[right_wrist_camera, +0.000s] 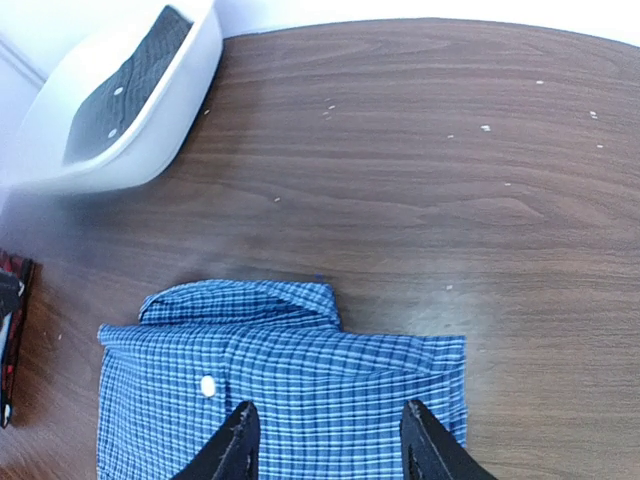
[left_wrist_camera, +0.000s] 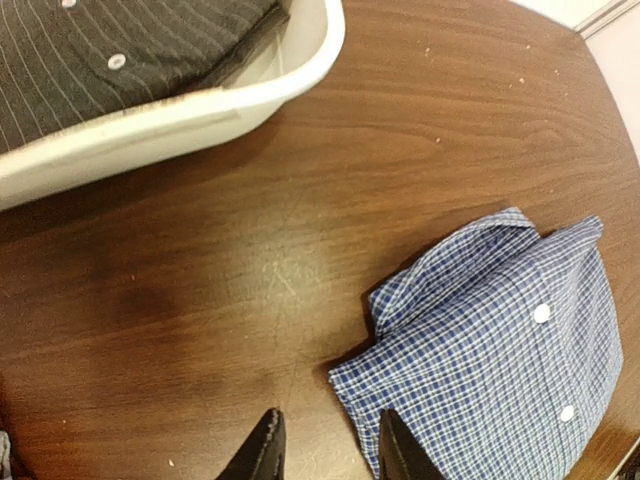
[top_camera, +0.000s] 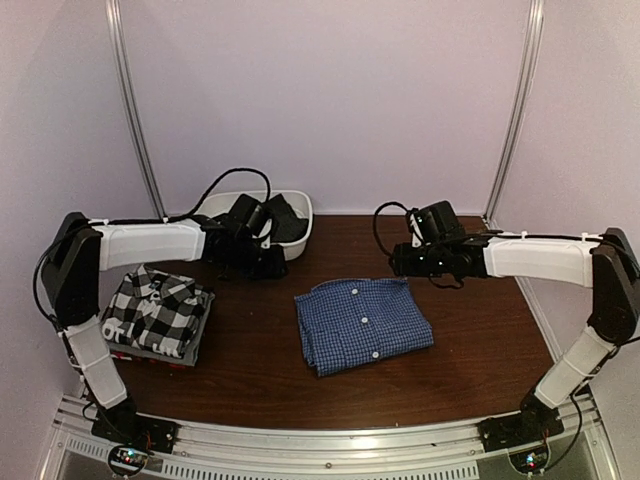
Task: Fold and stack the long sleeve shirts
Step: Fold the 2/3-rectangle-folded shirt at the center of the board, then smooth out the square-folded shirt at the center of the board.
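A folded blue-and-white check shirt lies buttons up in the middle of the table. My left gripper hovers behind its left side; in the left wrist view its jaws stand open, nothing between them, the shirt's corner just beside the right finger. My right gripper hovers behind the shirt's right side, jaws open above the cloth and holding nothing. At the left, a folded black-and-white plaid shirt tops a stack with grey and red layers under it.
A white oval basin stands at the back left, and a dark pinstriped garment lies inside it. Its rim is close to the left gripper. The enclosure walls and metal rails border the table.
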`<move>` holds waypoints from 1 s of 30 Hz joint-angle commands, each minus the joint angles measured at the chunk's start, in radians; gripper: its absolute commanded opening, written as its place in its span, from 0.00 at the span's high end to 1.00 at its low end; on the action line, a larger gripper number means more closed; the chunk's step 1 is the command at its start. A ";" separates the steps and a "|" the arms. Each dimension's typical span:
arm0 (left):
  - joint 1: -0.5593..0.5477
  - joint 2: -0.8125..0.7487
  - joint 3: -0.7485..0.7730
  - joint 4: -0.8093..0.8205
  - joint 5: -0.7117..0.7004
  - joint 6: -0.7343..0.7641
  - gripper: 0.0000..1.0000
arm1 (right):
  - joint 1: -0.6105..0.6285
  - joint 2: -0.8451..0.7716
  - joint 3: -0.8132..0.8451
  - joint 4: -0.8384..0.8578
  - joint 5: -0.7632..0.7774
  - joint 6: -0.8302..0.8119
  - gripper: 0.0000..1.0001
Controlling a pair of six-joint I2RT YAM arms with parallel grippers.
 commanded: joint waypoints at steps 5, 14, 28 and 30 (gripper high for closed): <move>-0.124 0.055 0.123 -0.007 0.066 0.024 0.69 | 0.081 0.164 0.088 -0.035 0.017 -0.061 0.52; -0.177 0.267 0.295 0.017 0.182 0.020 0.74 | 0.049 0.361 0.224 -0.051 0.021 -0.101 0.51; -0.164 0.481 0.464 0.020 0.173 0.014 0.75 | -0.048 0.428 0.224 0.010 -0.196 -0.031 0.47; -0.156 0.504 0.469 0.022 0.176 0.012 0.75 | -0.082 0.416 0.197 0.041 -0.236 -0.010 0.47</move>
